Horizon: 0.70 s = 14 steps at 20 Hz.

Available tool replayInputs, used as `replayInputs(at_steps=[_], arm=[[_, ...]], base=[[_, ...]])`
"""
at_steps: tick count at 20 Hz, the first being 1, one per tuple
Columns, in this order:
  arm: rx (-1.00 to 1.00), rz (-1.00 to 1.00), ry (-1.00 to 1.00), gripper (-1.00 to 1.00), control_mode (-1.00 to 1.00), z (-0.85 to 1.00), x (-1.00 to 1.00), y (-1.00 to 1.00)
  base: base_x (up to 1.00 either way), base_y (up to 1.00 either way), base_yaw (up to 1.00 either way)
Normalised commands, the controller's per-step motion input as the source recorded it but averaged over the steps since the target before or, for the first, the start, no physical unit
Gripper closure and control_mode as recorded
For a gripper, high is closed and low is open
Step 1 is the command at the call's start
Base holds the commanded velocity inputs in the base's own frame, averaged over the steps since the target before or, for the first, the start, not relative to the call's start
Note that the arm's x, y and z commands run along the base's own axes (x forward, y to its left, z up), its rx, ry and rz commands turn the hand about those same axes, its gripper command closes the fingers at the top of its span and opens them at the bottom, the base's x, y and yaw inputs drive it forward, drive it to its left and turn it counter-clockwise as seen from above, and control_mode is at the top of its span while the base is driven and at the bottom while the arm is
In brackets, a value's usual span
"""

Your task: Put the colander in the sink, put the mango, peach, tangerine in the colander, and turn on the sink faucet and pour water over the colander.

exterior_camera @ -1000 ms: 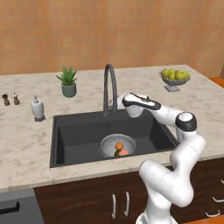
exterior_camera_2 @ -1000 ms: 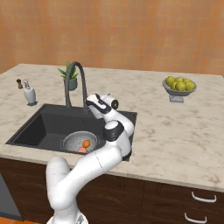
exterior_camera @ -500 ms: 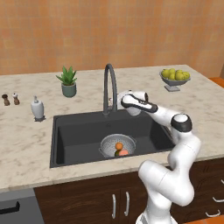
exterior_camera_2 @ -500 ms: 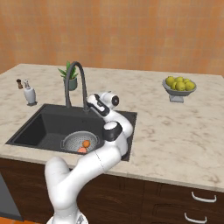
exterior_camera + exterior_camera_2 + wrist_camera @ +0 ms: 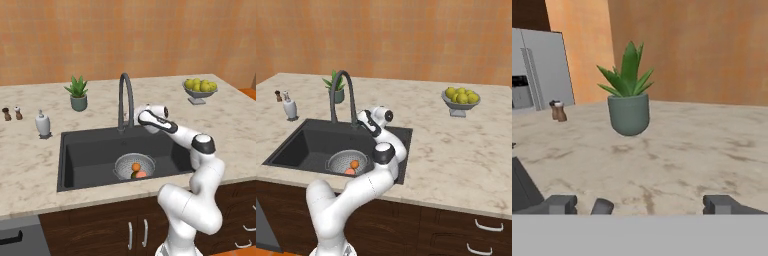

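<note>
The silver colander [image 5: 125, 166] [image 5: 338, 161] sits in the black sink [image 5: 85, 155] [image 5: 301, 142], over the drain. Inside it lie the orange tangerine [image 5: 135, 166] [image 5: 355, 163] and the pinkish peach [image 5: 142, 174] [image 5: 350, 171]. The mango is partly hidden. The dark gooseneck faucet [image 5: 124, 95] [image 5: 342, 92] rises behind the basin. My gripper [image 5: 131, 116] [image 5: 360, 122] [image 5: 642, 205] is open and holds nothing. It sits low at the faucet's base on its right side, pointing left along the counter. In the hand view, a dark faucet part [image 5: 522, 187] stands at the lower left.
A potted plant [image 5: 77, 94] [image 5: 336, 89] [image 5: 629, 102] stands behind the sink. A soap dispenser [image 5: 43, 124] [image 5: 290, 107] and two shakers [image 5: 12, 113] are at the left. A pedestal bowl of yellow-green fruit [image 5: 199, 89] [image 5: 460, 99] is on the right counter.
The hand has crept a little to the left, closer to the faucet's base. The jaws have stayed open and the fruit in the colander has not moved.
</note>
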Motion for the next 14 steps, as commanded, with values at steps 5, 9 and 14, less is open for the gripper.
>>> replayInputs(at_steps=[5, 9, 14], arm=[[-0.03, 0.0, 0.01, 1.0, -1.0, -0.59, 0.16, 0.03], [0.0, 0.0, 0.0, 1.0, -1.0, -0.19, 0.46, 0.0], [0.0, -0.09, 0.0, 1.0, -1.0, -0.37, 0.39, -0.05]], base=[[0.0, 0.0, 0.0], [0.0, 0.0, 0.0], [0.0, 0.0, 0.0]])
